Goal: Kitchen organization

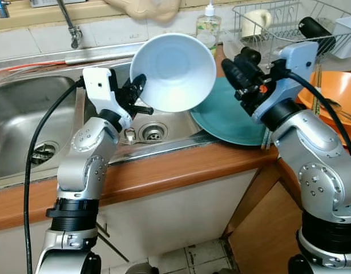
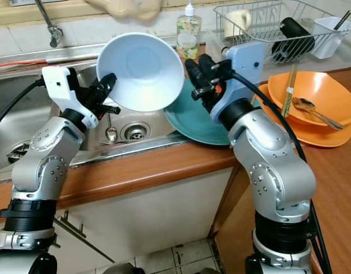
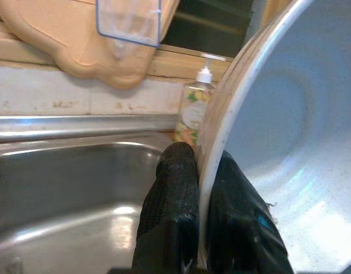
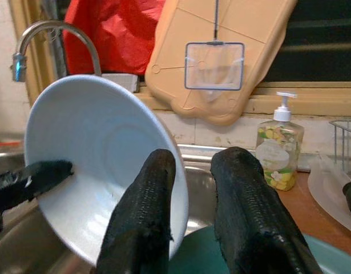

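White bowl (image 1: 174,71) blocks sink (image 1: 32,114) approach; teal plate (image 1: 226,117), dish rack (image 1: 289,25) crowd right counter.

Glossy white bowl (image 1: 174,71), steel sink (image 1: 27,108)

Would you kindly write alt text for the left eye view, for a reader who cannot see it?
The left hand grips the rim of a tilted white bowl above a steel sink. The open right hand hovers beside it, over a teal plate on the counter.
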Robot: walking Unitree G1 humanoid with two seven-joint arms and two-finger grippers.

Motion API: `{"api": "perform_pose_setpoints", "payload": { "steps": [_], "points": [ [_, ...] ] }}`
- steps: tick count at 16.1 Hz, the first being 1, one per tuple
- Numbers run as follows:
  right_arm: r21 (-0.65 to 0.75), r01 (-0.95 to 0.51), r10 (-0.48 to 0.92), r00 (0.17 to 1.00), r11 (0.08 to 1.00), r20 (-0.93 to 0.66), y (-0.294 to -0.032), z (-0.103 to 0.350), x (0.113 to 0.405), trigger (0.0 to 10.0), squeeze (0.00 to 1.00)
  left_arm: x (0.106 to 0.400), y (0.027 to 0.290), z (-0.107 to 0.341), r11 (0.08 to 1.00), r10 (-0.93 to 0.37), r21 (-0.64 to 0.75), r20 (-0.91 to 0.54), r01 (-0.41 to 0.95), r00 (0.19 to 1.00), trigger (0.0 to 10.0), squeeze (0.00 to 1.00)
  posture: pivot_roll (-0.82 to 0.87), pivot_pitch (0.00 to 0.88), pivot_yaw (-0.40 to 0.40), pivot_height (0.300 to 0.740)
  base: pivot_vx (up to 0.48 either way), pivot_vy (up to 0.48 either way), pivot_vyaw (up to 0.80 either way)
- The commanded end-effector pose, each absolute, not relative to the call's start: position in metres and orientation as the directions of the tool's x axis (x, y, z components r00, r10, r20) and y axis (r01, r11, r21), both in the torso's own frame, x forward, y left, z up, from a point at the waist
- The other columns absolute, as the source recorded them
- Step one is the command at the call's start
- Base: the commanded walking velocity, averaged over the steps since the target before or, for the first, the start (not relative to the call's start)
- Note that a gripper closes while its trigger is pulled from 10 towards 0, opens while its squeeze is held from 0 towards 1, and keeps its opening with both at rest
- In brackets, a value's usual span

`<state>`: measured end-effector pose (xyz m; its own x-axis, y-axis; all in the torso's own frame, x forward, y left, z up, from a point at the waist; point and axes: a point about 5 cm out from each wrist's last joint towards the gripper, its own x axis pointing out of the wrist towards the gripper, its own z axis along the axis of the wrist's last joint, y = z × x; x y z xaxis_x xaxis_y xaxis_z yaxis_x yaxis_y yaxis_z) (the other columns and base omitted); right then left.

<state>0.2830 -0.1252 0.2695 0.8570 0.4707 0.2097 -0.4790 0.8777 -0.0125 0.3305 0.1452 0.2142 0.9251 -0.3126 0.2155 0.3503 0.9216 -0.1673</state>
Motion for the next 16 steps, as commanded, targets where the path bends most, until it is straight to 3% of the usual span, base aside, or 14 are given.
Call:
{"api": "perform_pose_setpoints", "payload": {
  "steps": [1,5,8,9,10,11,12,16],
  "points": [
    [-0.052,-0.511,0.511,0.837,0.858,0.197,-0.122,0.272,0.279,10.0,0.00,0.332,0.160,0.225,0.954,-0.231,-0.128,0.256,0.270,0.939,0.0,0.00,-0.08,0.000,0.053,0.740,0.000,0.000,0.00],
    [-0.171,-0.594,0.605,0.796,0.786,0.013,-0.117,0.251,0.271,10.0,0.00,0.344,0.188,0.201,0.996,-0.076,0.060,0.088,0.071,0.993,0.0,0.00,-0.09,0.000,0.051,0.740,0.000,0.000,0.00],
    [-0.181,-0.682,0.680,0.728,0.708,-0.086,-0.115,0.240,0.261,10.0,0.00,0.352,0.190,0.175,0.984,-0.079,0.154,-0.082,0.091,0.994,0.0,0.00,-0.10,0.000,0.052,0.740,0.000,0.000,0.00],
    [-0.183,-0.691,0.687,0.720,0.699,-0.099,-0.115,0.239,0.260,10.0,0.00,0.353,0.188,0.169,0.979,-0.091,0.170,-0.117,0.110,0.989,1.3,0.00,-0.10,0.000,0.052,0.740,0.000,0.000,0.00],
    [-0.188,-0.706,0.697,0.706,0.682,-0.126,-0.115,0.236,0.259,10.0,0.00,0.355,0.184,0.157,0.966,-0.114,0.207,-0.192,0.153,0.975,4.4,0.00,-0.10,0.000,0.052,0.740,0.000,0.000,0.00],
    [-0.192,-0.714,0.701,0.699,0.674,-0.141,-0.115,0.234,0.258,10.0,0.00,0.357,0.181,0.149,0.959,-0.114,0.227,-0.232,0.168,0.966,8.6,0.00,-0.10,0.000,0.052,0.740,0.000,0.000,0.00],
    [-0.198,-0.718,0.704,0.695,0.667,-0.150,-0.115,0.233,0.258,10.0,0.00,0.360,0.179,0.143,0.950,-0.120,0.251,-0.261,0.187,0.958,10.0,0.00,-0.11,0.000,0.053,0.740,0.000,0.000,0.00],
    [-0.204,-0.749,0.724,0.662,0.631,-0.192,-0.113,0.229,0.254,10.0,0.00,0.368,0.171,0.133,0.905,-0.169,0.317,-0.346,0.285,0.923,10.0,0.00,-0.12,0.000,0.058,0.740,0.000,0.000,0.00]
  ]
}}
